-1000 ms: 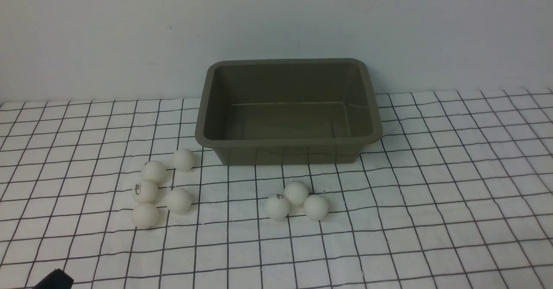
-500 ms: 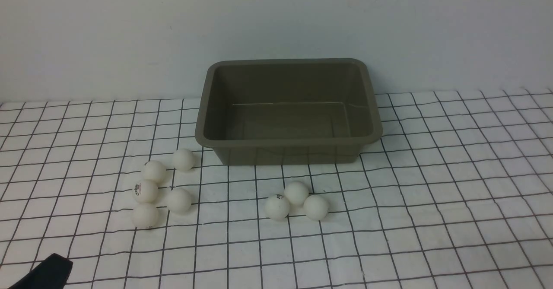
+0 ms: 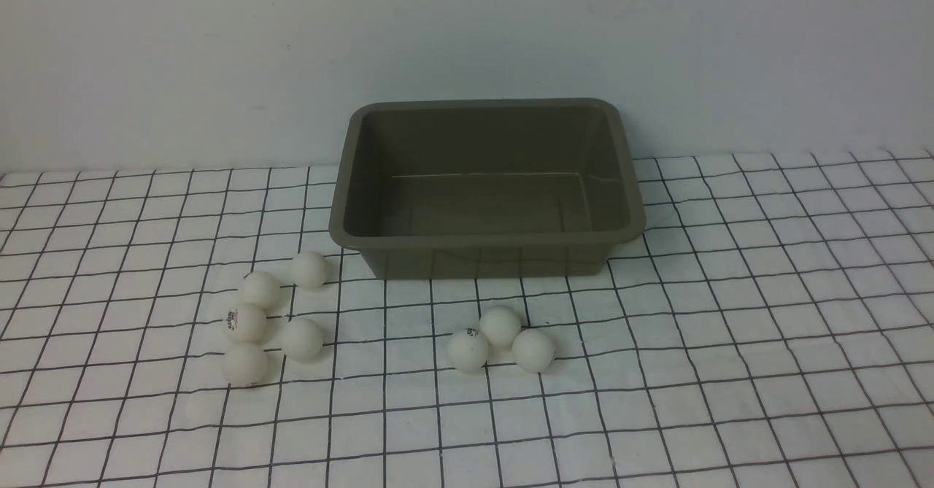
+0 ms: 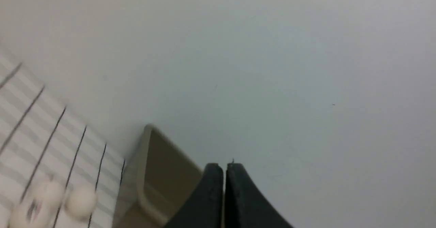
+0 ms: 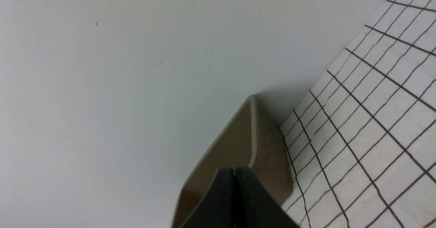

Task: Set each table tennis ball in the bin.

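Eight table tennis balls (image 3: 302,338) lie before the bin (image 3: 481,241)
Five cluster left, three centre; left gripper (image 4: 224,168) clenched, tips touching; right gripper (image 5: 234,172) likewise.

An olive-grey rectangular plastic tub (image 3: 481,241) with rounded corners and a flared rim stands on a white cloth with a black grid (image 3: 730,342), its far side close to a pale grey wall (image 3: 219,50). Eight small matte white plastic balls (image 3: 301,338) lie on the cloth, all outside the tub. Five sit in a loose cluster near its front left corner, among them a ball with a dark printed logo (image 3: 246,323). Three huddle together just before its front wall.
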`<control>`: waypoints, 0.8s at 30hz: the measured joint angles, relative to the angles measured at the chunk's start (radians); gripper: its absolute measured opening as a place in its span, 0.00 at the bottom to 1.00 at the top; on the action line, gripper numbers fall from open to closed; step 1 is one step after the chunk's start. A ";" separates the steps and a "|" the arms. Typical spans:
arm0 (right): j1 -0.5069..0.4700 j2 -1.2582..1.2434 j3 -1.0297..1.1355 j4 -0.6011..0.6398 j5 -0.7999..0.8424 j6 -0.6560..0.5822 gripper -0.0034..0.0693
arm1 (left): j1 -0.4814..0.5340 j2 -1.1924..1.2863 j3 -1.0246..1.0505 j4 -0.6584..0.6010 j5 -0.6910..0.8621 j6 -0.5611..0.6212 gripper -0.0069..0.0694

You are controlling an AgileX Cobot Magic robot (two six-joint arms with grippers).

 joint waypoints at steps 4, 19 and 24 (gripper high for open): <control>0.000 0.000 0.000 0.028 -0.004 -0.002 0.02 | 0.000 0.033 -0.115 0.000 0.118 0.187 0.09; 0.000 0.022 -0.134 0.029 0.367 -0.481 0.02 | 0.000 0.734 -0.450 0.607 0.509 0.082 0.09; 0.000 0.184 -0.249 -0.007 0.458 -0.584 0.02 | 0.000 0.890 -0.526 0.825 0.527 -0.108 0.09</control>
